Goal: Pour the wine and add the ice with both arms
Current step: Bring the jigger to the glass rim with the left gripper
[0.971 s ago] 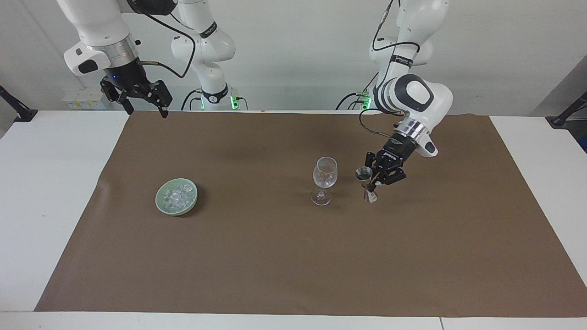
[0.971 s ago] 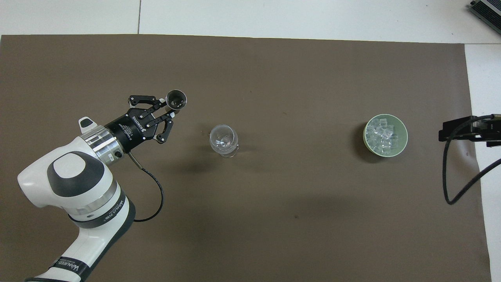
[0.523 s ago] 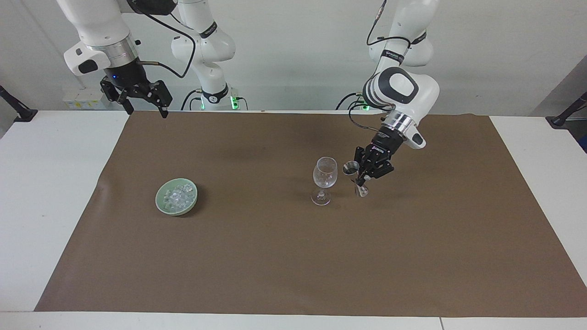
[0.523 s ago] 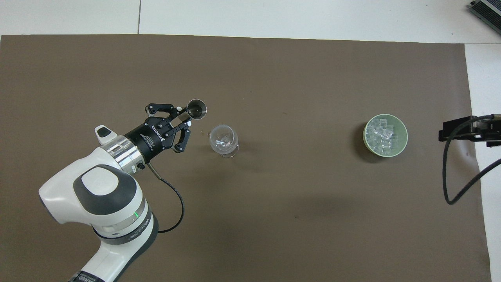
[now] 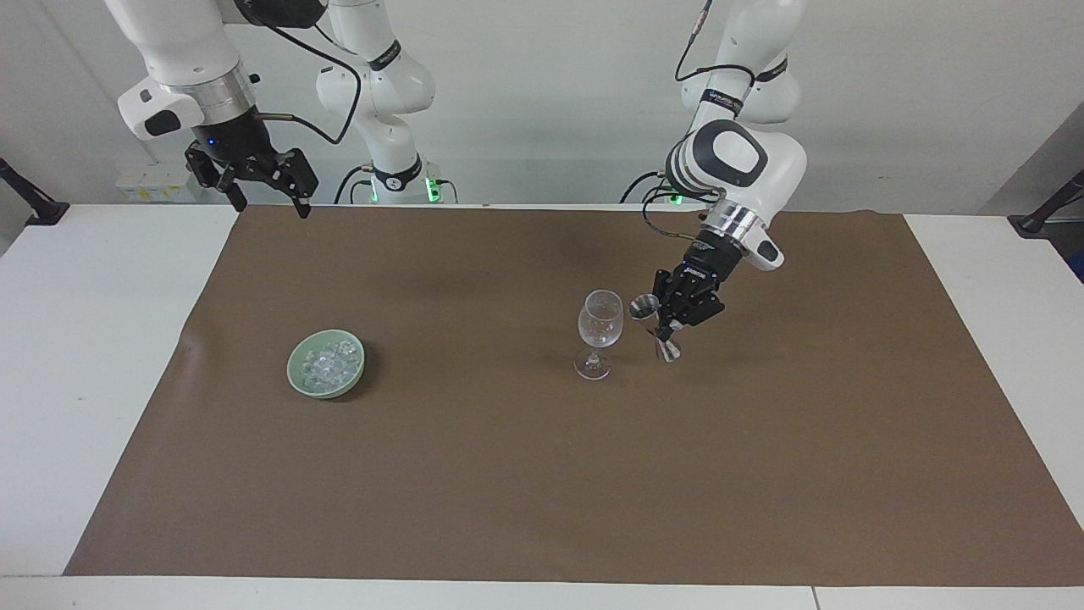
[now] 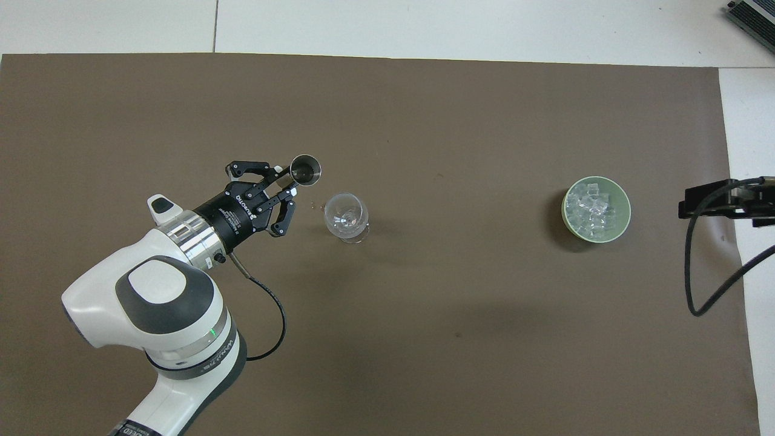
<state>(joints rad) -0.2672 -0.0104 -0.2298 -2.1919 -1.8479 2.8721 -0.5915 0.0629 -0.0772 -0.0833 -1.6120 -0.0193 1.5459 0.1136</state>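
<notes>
Ice (image 5: 329,364) heaped in pale green bowl (image 5: 297,379) on brown mat (image 5: 542,474), toward right arm's end of table, well apart from wine glass (image 5: 600,332). Glass upright near mat's middle, seemingly empty.

Left gripper (image 5: 668,323) clamped tight on steel measuring cup (image 5: 655,326), a 2-ended hourglass shape, lifted and tilted just beside glass rim, upper mouth leaning toward bowl of glass. Cup not yet over rim in overhead view (image 6: 304,169): set slightly off toward left arm's end and a little farther from robots than the glass (image 6: 346,215).

Right gripper (image 5: 262,188) waiting high over mat edge near its own base, fingers spread wide, holding nothing.

Step in hand, by judgement: bringing cup over glass and pouring. For a clean pour:
- carry cup mouth squarely above glass opening before tipping further;
- keep lip low and close to rim without knocking it, since stemmed glass looks easy to topple;
- tip slowly, wrist only, grip unchanged;
- a few small specks on mat between cup and glass suggest drips, so avoid tilting early.

Ice afterwards, likely 1 cube at a time by right arm.
</notes>
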